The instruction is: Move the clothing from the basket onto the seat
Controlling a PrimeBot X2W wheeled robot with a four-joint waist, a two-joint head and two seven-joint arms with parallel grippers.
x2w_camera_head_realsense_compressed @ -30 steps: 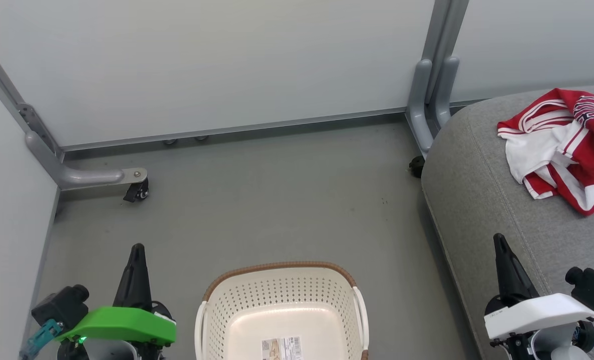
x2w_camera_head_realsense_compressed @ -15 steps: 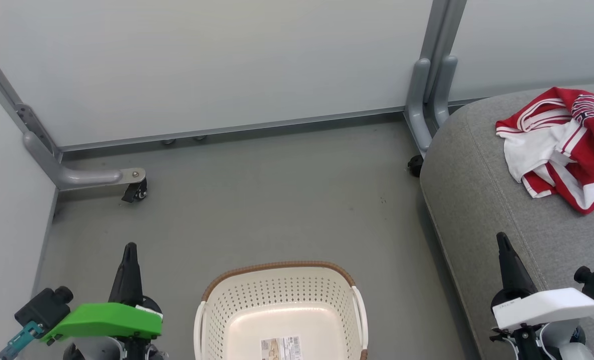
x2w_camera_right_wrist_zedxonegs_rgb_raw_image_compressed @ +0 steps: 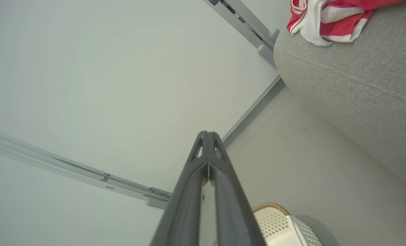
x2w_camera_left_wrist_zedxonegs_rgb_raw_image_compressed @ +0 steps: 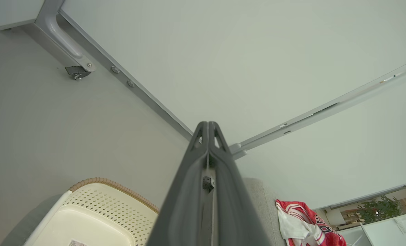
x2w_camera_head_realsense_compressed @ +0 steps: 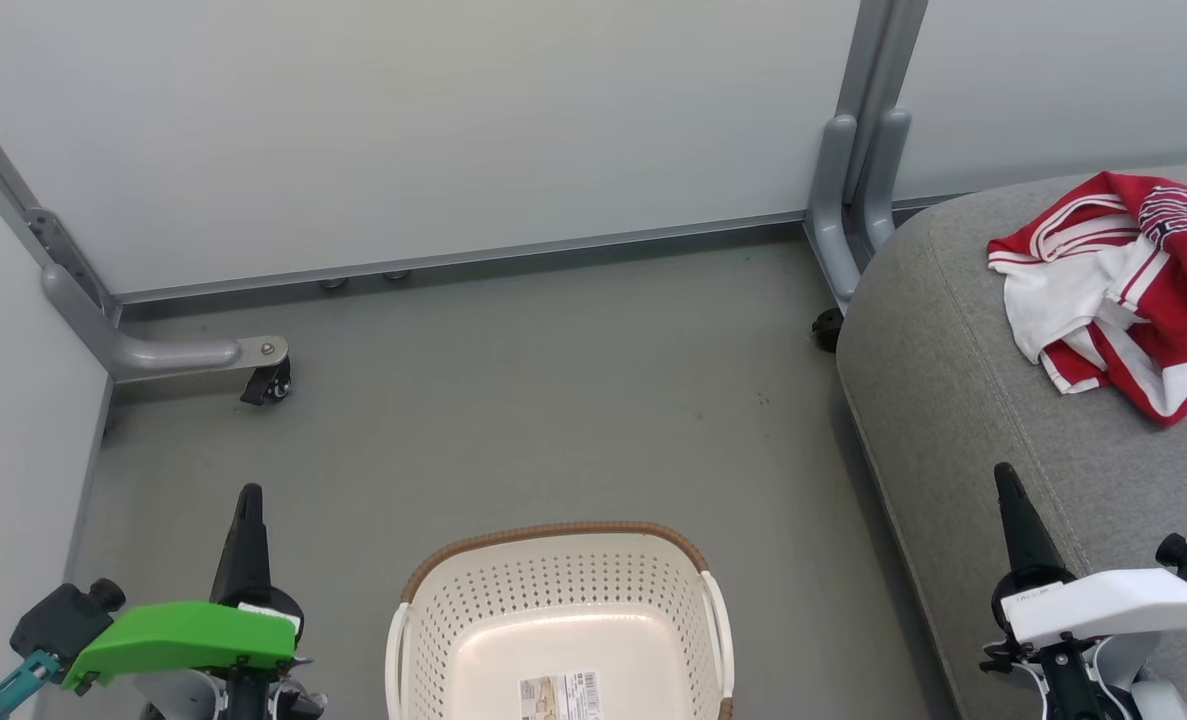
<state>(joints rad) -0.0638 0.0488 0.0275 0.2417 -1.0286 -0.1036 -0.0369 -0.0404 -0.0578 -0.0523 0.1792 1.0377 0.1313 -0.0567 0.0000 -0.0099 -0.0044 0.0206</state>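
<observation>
The red and white clothing (x2w_camera_head_realsense_compressed: 1118, 290) lies in a crumpled heap on the grey seat (x2w_camera_head_realsense_compressed: 953, 420), far over on the right in the head view. One piece has dark letters on it, and you can see white parts and striped edges. The seat is big and soft, with a round corner and a stitched line running along it. The basket (x2w_camera_head_realsense_compressed: 553, 529) stands on the grey floor (x2w_camera_head_realsense_compressed: 553, 400) at the bottom middle of the head view, near the seat but not touching it. It is cream white with lots of little holes, a brown rim and white handles on its sides. On its bare bottom is a paper sticker (x2w_camera_head_realsense_compressed: 560, 697) with a bar code. The left pincer (x2w_camera_head_realsense_compressed: 248, 492) is at the lower left, above the floor and to the left of the basket. Its two dark fingers are pressed tight together and hold nothing. A bright green cover (x2w_camera_head_realsense_compressed: 188, 635) sits on the arm just behind it. The right pincer (x2w_camera_head_realsense_compressed: 1003, 472) is at the lower right, above the near part of the seat and well apart from the clothing. Its fingers are pressed together too, and it holds nothing. A white cover (x2w_camera_head_realsense_compressed: 1113, 605) sits behind it. Past the floor stand pale wall panels (x2w_camera_head_realsense_compressed: 453, 130) with grey posts, and one post foot has a small black wheel (x2w_camera_head_realsense_compressed: 268, 385).
</observation>
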